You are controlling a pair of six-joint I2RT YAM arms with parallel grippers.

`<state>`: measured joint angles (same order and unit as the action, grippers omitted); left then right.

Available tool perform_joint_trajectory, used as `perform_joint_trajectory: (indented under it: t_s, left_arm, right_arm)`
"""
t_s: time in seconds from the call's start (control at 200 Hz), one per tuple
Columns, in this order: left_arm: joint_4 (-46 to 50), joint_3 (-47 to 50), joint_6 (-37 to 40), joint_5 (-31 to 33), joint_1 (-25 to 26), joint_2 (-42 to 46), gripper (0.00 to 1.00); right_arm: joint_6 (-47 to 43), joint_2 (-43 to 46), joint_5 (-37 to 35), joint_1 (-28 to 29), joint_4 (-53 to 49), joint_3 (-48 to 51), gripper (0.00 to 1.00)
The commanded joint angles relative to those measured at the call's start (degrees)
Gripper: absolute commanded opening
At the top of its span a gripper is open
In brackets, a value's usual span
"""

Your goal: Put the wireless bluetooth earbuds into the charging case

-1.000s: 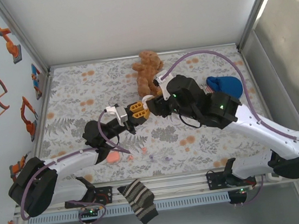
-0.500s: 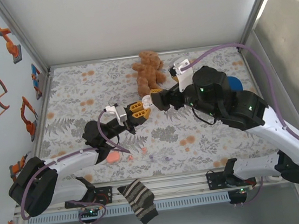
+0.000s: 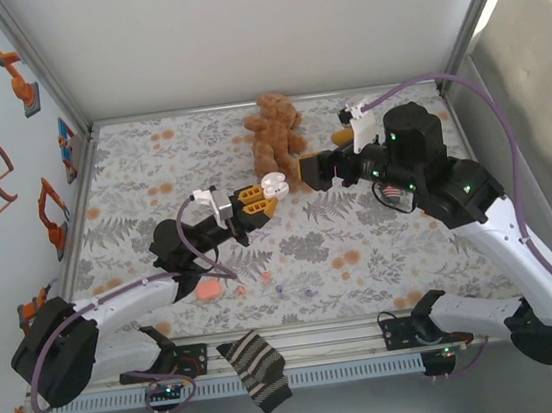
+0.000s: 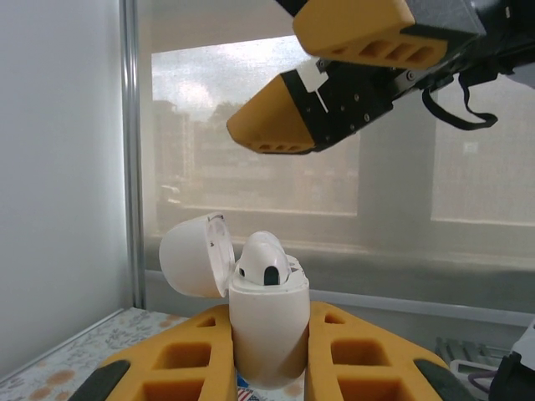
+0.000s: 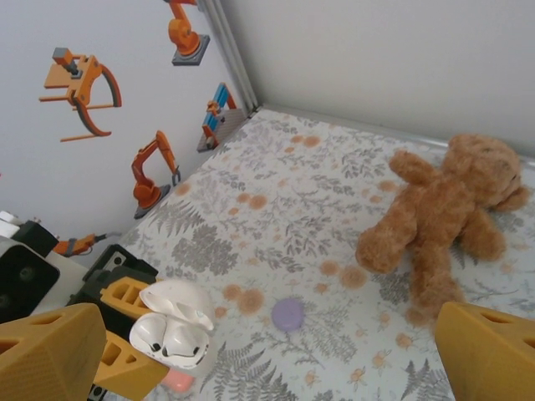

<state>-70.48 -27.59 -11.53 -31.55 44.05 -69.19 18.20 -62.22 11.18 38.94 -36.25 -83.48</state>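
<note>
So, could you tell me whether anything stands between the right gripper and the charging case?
Nothing visible does: only air separates the open right gripper from the charging case, which the left gripper holds with its lid open. The teddy bear lies off to one side.

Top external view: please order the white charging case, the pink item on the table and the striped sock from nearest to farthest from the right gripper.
1. charging case, just left of the right gripper.
2. pink item, farther, down to the left.
3. striped sock, farthest, at the near edge.
</note>
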Motion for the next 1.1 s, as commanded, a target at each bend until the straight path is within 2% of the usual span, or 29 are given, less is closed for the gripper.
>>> perform_joint_trajectory:
  t_s: [0.0, 0.13, 0.285, 0.611, 0.821, 1.092]
  left_arm:
    - [1.17, -1.85, 0.5, -0.71, -1.21, 2.09, 0.07]
    - [-1.55, -1.85, -2.91, -1.93, -4.67, 2.3, 0.07]
    - [-9.46, -0.76, -10.0, -4.34, -10.48, 1.69, 0.09]
    - [-9.64, -1.47, -16.03, -11.46, -18.48, 3.5, 0.11]
    - [-9.61, -3.78, -18.8, -16.51, -19.6, 3.7, 0.11]
    - [-9.69, -6.08, -20.26, -19.76, -19.56, 2.22, 0.11]
  right_arm:
    - [4.34, 0.45, 11.18, -2.78, 4.16, 2.77, 1.0]
    - [8.74, -0.16, 20.06, -5.83, 10.53, 6.4, 1.0]
    - [11.64, -1.78, 26.86, -7.11, 14.27, 7.21, 1.0]
    - [17.9, -5.42, 32.1, -7.39, 21.59, 7.17, 1.0]
    - [23.49, -8.36, 36.19, -7.21, 29.52, 7.98, 1.0]
    - [24.08, -10.21, 35.63, -3.95, 31.24, 8.42, 1.0]
